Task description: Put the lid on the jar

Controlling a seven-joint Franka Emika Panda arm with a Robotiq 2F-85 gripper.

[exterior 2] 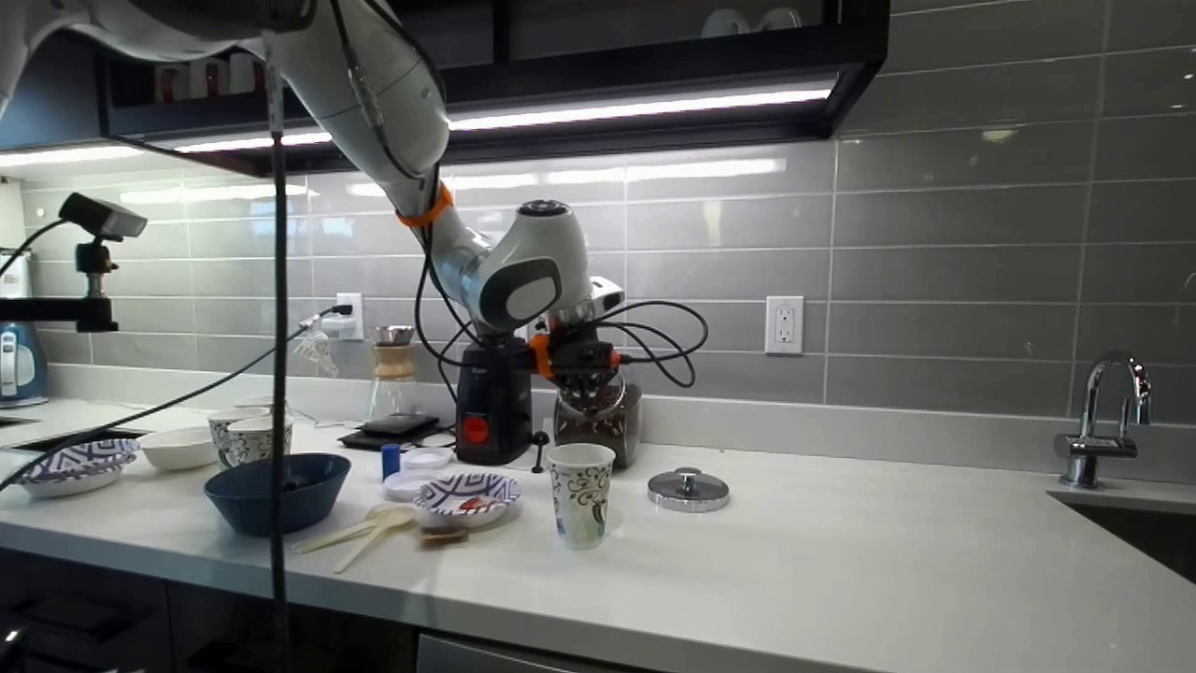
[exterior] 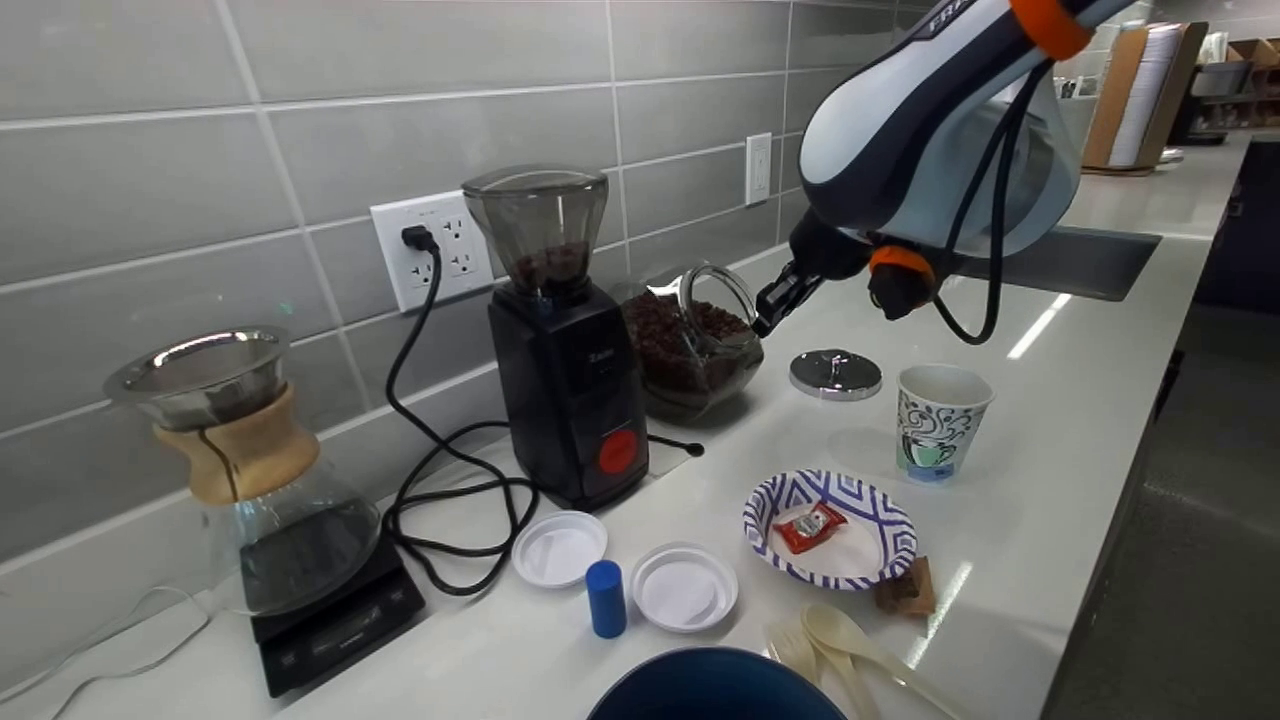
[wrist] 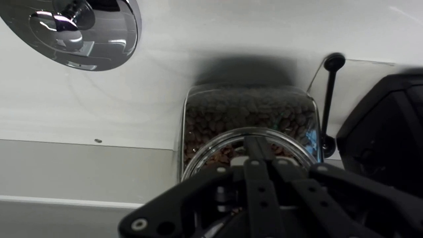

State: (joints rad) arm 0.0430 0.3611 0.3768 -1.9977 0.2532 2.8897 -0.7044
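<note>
One round lid (exterior 2: 689, 490), of shiny metal with a knob on top, lies flat on the worktop (exterior 2: 888, 561), to the right of the jar (exterior: 680, 370) in both exterior views. This clear glass jar contains many dark brown beans (wrist: 211, 120); the grinder hopper (exterior: 537, 230) contains fewer. I have the arm (exterior 2: 537, 262) bent downward, its jaws closed together at the jar's mouth; whether they touch it, I cannot tell.

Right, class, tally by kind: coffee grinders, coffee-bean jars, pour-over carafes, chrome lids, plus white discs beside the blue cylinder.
Coffee grinder: 1
Coffee-bean jar: 1
Pour-over carafe: 1
Chrome lid: 1
White discs: 2
Total: 6
</note>
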